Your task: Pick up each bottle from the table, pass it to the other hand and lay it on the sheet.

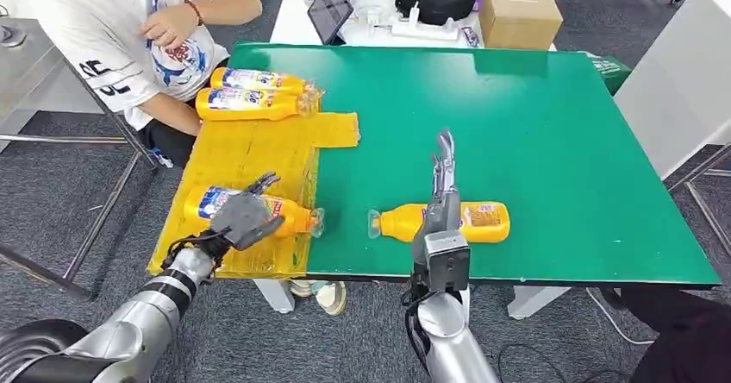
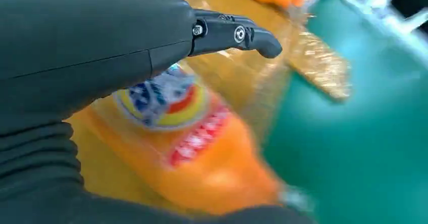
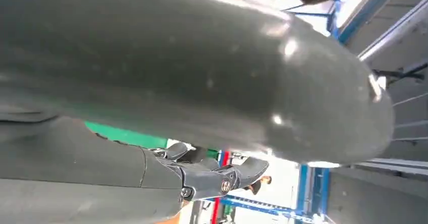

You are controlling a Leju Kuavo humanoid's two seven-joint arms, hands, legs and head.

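The green table [image 1: 552, 141] takes up the middle and right of the head view, and over its left edge hangs a yellow sheet [image 1: 250, 154], spread there, I'd say, as the spot where bottles are to end up. Two bottles [image 1: 254, 94] already lie side by side at the sheet's upper end, near a seated person [image 1: 129, 29] in the upper left, caps pointing right, which suggests a row is being filled downward.

Lower left, a third bottle [image 1: 289, 213] lies on the sheet with its cap just over the sheet's right edge. The left hand [image 1: 244, 213] rests over its labelled end, fingers spread across it; whether it grips or has let go I cannot tell, and the blurred left wrist view only shows the label close under the palm.

At lower centre a fourth bottle [image 1: 448, 222] lies on bare green, cap to the left, not yet picked up. The right hand [image 1: 441, 195] stands above it, fingers straight and released, seemingly poised for the next pick
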